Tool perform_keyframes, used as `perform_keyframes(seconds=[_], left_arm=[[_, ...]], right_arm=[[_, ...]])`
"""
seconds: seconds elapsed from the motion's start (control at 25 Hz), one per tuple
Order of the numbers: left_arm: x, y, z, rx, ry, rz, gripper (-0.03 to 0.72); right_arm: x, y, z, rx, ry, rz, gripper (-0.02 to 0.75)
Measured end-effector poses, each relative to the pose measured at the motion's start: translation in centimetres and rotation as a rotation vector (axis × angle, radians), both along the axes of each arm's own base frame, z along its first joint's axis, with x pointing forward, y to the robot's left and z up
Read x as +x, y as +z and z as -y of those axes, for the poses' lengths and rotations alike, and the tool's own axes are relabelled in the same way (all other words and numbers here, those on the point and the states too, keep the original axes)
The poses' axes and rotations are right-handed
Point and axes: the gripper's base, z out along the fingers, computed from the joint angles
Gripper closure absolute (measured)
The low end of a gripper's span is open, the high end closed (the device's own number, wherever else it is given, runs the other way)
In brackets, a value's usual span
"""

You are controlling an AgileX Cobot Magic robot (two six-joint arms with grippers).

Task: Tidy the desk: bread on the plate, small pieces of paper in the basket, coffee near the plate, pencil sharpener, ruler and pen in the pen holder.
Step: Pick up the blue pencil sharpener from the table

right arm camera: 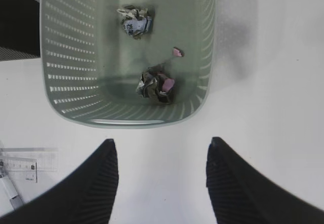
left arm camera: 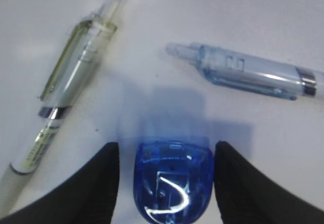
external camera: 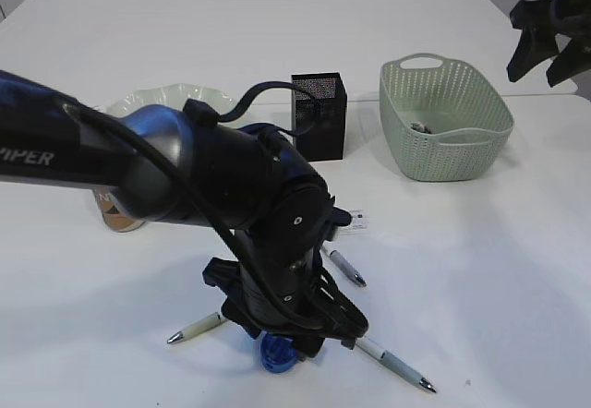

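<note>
The blue pencil sharpener (left arm camera: 172, 181) lies on the white desk (external camera: 499, 270) between the fingers of my left gripper (left arm camera: 166, 145), which is open and straddles it with a thin gap on each side. In the exterior view the left gripper (external camera: 288, 339) points down over the pencil sharpener (external camera: 275, 356). A greenish pen (left arm camera: 71, 82) and a blue pen (left arm camera: 248, 72) lie just beyond it. My right gripper (right arm camera: 162, 143) is open and empty, high over the desk in front of the basket (right arm camera: 66, 102), which holds crumpled paper (right arm camera: 156, 84). The bread is hidden.
The black pen holder (external camera: 319, 113) stands between the wavy plate (external camera: 166, 97) and the basket (external camera: 443, 122). The coffee (external camera: 115, 214) peeks out under my left arm. The ruler (right arm camera: 25, 159) lies left of the right gripper. Three pens (external camera: 397, 365) lie around the left gripper.
</note>
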Motion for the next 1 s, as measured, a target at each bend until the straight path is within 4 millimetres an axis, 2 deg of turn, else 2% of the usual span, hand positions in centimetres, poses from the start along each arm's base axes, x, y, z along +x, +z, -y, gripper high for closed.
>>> perform_keyframes(seconds=[0.68, 0.8, 1.0], left_arm=[[0.11, -0.54, 0.10, 0.006, -0.004, 0.000, 0.281], [0.12, -0.53, 0.11, 0.005, -0.005, 0.001, 0.300], [0.11, -0.54, 0.12, 0.004, -0.003, 0.000, 0.373]], right_arm=[[0.01, 0.02, -0.10, 0.011, 0.001, 0.002, 0.299], [0.02, 0.03, -0.11, 0.014, 0.001, 0.002, 0.298], [0.02, 0.04, -0.14, 0.016, 0.002, 0.003, 0.299]])
